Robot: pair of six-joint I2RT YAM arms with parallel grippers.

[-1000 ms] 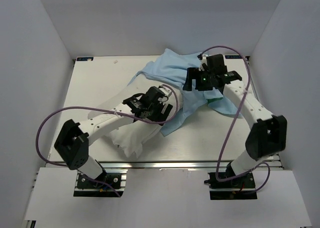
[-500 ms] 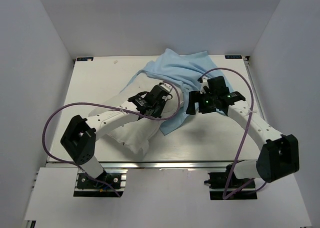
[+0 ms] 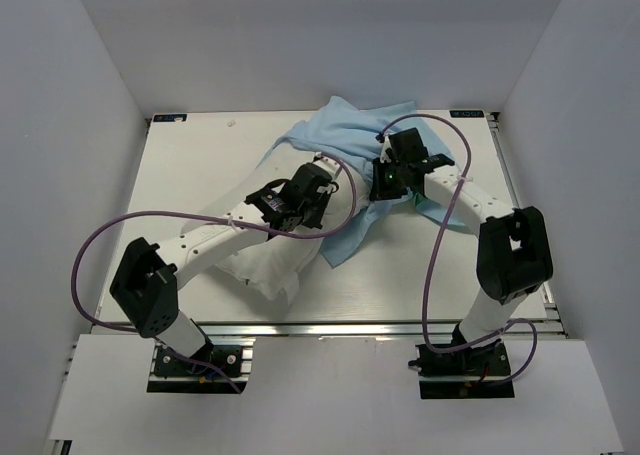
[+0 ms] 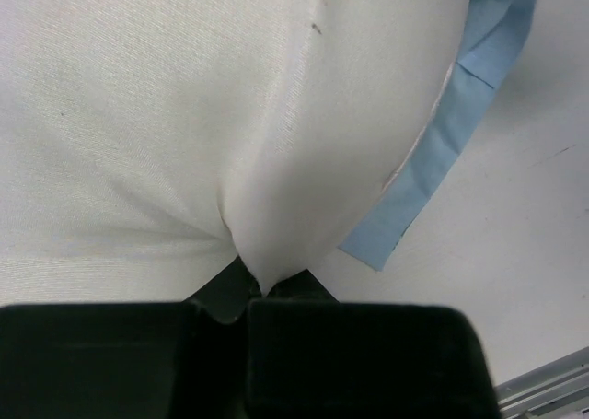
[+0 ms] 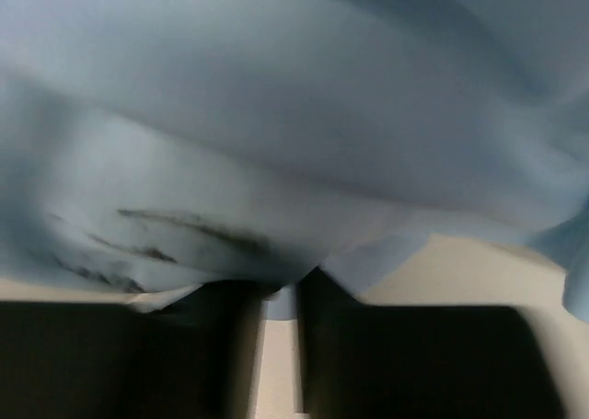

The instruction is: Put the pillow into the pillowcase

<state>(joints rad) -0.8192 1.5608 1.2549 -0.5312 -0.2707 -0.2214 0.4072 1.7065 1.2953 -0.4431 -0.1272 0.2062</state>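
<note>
On the matte white tabletop (image 3: 200,165), the pillow (image 3: 262,270) is a plump, soft-cornered rectangle of plain off-white woven cloth. Its long axis runs from about 7 o'clock to 1 o'clock in the overhead view. The 7 o'clock end lies bare near the front edge, and the 1 o'clock end points into the blue cloth. The left fingers (image 4: 350,345), black and blocky, are pressed together on a pinch of the pillow's (image 4: 138,115) skin partway along its top. The fabric is drawn into a tight crease with fine wrinkles radiating from it. Just beside that, at 3 o'clock, a flat hemmed strip of the pillowcase (image 4: 442,152) lies on the tabletop. The pillowcase (image 3: 340,135) is thin, limp and rumpled, with its plain light-blue face up. It is heaped toward 12 o'clock of the tabletop and drapes over the pillow's far end. At its 4 o'clock side, the right fingers (image 5: 166,345) stand almost together with a small fold of the pillowcase's (image 5: 276,115) edge caught in the narrow gap, and smooth billows of blue hang above them.
</note>
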